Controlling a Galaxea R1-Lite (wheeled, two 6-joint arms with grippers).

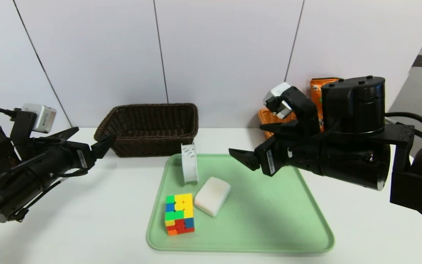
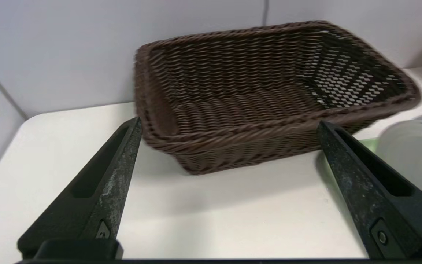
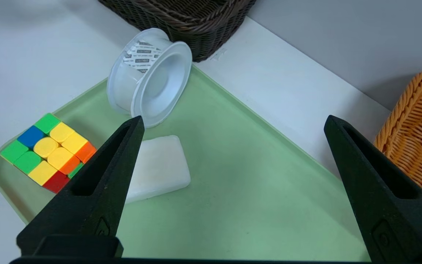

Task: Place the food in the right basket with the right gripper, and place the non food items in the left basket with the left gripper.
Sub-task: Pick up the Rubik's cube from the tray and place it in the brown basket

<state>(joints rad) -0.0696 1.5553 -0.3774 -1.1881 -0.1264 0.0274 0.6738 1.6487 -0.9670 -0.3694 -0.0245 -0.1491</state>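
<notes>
Currently the puzzle cube [image 1: 179, 214], soap block [image 1: 213, 195] & upright tape roll [image 1: 189, 162] sit on the green tray [image 1: 269, 220]. Right gripper [image 1: 256, 143] hovers over tray, fingers wide, empty. Left gripper [image 1: 86, 141] near dark left basket [image 1: 148, 128], fingers wide. Orange snack bag [image 1: 317, 91] in right basket [image 1: 269, 119].

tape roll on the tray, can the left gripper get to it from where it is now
Probably yes. The left gripper is open and empty by the dark basket; the tape roll stands upright at the tray's far left corner, nothing between.
</notes>
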